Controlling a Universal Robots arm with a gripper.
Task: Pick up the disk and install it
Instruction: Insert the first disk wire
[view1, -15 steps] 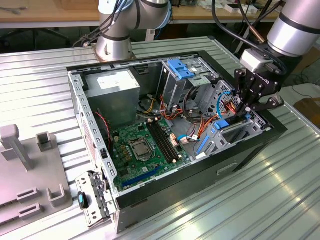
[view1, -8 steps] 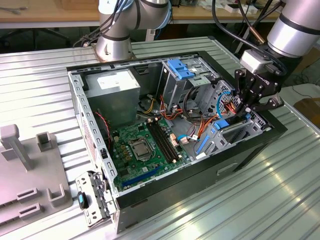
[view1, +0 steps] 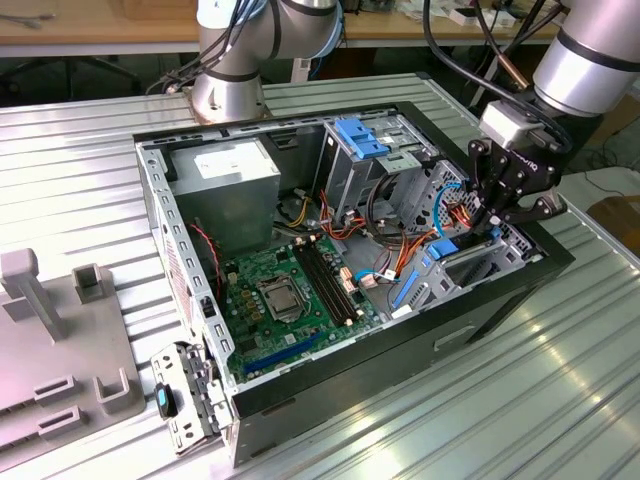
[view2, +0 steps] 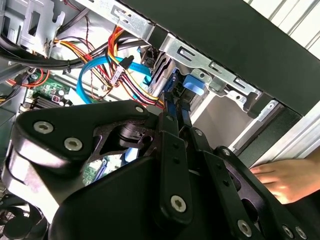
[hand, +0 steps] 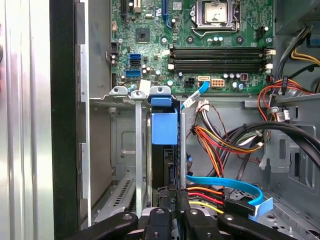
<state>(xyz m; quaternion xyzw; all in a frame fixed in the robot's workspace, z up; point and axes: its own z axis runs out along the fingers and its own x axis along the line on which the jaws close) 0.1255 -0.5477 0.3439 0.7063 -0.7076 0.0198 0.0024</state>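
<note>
item: disk (hand: 164, 150), standing on edge in the drive cage (hand: 120, 150) just ahead of the pincer (hand: 172, 207), whose fingers are closed on its near end; step: installing is under way; next move is calling for a straight seating push

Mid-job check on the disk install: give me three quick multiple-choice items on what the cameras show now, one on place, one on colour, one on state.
1. Where is the disk?
A. On the table outside the case
B. Standing in the metal bay inside the computer case
C. Lying on the motherboard

2. What colour is the disk's plastic carrier?
A. Blue
B. Red
C. White

3. How is the pincer?
A. Wide open, away from the disk
B. Holding a cable
C. Closed on the disk's edge

Answers: 1 B, the first wrist view shows it upright in the bay. 2 A, its tab is bright blue. 3 C, the fingers meet on the disk's edge in both wrist views.
</note>
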